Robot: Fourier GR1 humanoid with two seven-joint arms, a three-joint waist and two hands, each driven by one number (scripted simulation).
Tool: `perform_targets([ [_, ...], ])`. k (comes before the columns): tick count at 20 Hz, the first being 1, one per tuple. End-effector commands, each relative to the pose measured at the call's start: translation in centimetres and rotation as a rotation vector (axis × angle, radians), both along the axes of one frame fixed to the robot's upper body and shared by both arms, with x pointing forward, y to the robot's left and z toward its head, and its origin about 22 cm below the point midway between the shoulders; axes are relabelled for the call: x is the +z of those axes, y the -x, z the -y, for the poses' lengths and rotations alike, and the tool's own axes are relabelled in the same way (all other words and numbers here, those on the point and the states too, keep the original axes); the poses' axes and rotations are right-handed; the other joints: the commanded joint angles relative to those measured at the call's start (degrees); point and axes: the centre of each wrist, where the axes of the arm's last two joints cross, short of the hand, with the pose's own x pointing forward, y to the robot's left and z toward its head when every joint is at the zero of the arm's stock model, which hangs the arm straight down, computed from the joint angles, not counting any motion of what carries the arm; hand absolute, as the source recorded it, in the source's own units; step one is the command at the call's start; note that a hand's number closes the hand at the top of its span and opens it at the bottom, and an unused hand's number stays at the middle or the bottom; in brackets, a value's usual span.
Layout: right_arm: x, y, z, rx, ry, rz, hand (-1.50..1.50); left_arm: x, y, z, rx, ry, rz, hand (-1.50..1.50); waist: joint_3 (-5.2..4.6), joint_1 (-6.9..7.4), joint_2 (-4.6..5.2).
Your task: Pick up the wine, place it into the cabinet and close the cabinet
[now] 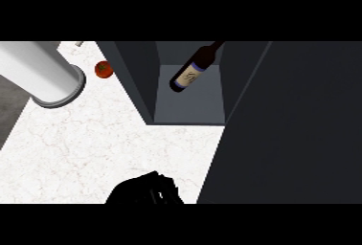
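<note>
The dark glass wine bottle with a pale label [192, 70] already stands inside the dark grey open cabinet [187, 107], at twelve o'clock. Your black hand [145, 191] sits at six o'clock, fingers curled on nothing; probably the left, though no forearm shows. Next, swing the tall dark cabinet door [290, 124], at three o'clock, closed with a steady push near its free edge.

A white marble counter [106, 148] fills the left and near part. At far left lies a large white cylinder [42, 76], tilted, its rimmed end toward the near side. Just right of it sits a tomato [104, 69], apart from it.
</note>
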Motion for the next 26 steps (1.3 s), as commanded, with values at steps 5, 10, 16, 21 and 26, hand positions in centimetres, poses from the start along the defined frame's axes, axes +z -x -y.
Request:
perform_targets([
  [5,-0.5,1.4,-1.9,0.281,0.024,-0.026,1.5,0.5,2.4,-5.7,-0.051,-0.011,0.002,1.5,-0.08,0.45,0.0],
  [10,-0.8,2.0,-4.9,0.418,0.054,-0.099,1.5,1.0,2.2,-10.2,-0.041,0.017,0.041,1.5,-0.29,1.28,-0.23],
  [16,-0.5,1.6,-9.2,0.45,0.111,-0.115,1.5,1.3,1.4,-15.8,0.049,-0.019,0.073,1.5,-0.2,0.87,-0.13],
  [21,-0.3,0.5,-14.1,0.434,0.162,-0.081,1.5,2.6,1.7,-20.0,0.012,-0.004,0.071,1.5,-0.27,2.04,-0.28],
  [26,-1.0,-2.7,-18.2,0.336,0.177,-0.01,1.5,3.4,1.1,-22.9,-0.024,-0.013,0.072,1.5,-0.19,2.13,0.15],
])
